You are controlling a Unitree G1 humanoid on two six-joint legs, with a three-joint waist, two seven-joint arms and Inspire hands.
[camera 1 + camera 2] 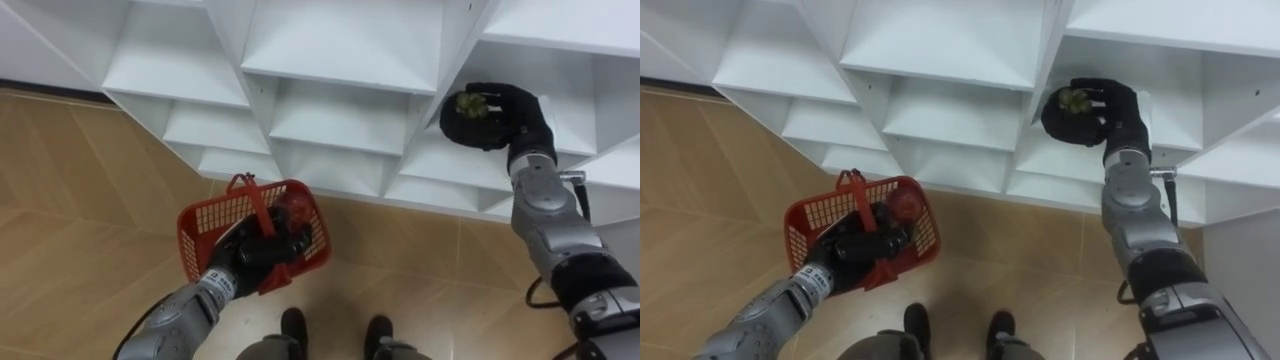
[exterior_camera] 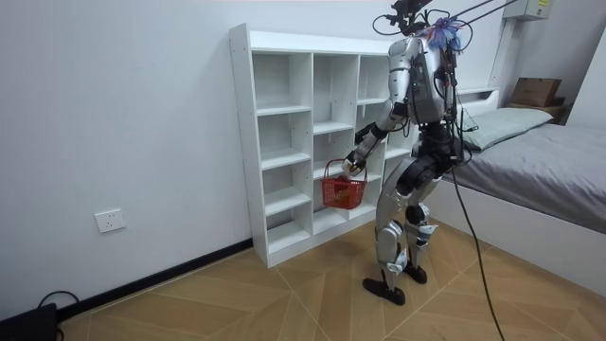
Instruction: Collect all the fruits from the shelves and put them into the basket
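Robot's right hand (image 1: 497,118) curled round green fruit (image 1: 470,104) at closet (image 1: 340,60) right-column shelf | left hand (image 1: 262,250) gripping red basket (image 1: 200,235) handle before closet, red fruit (image 1: 295,212) inside | green fruit probably light, soft, bruisable: cup its body gently

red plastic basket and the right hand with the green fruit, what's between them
Left eye view: between the red plastic basket and right hand, shut on the green fruit, only bare white shelf compartments and wooden floor.
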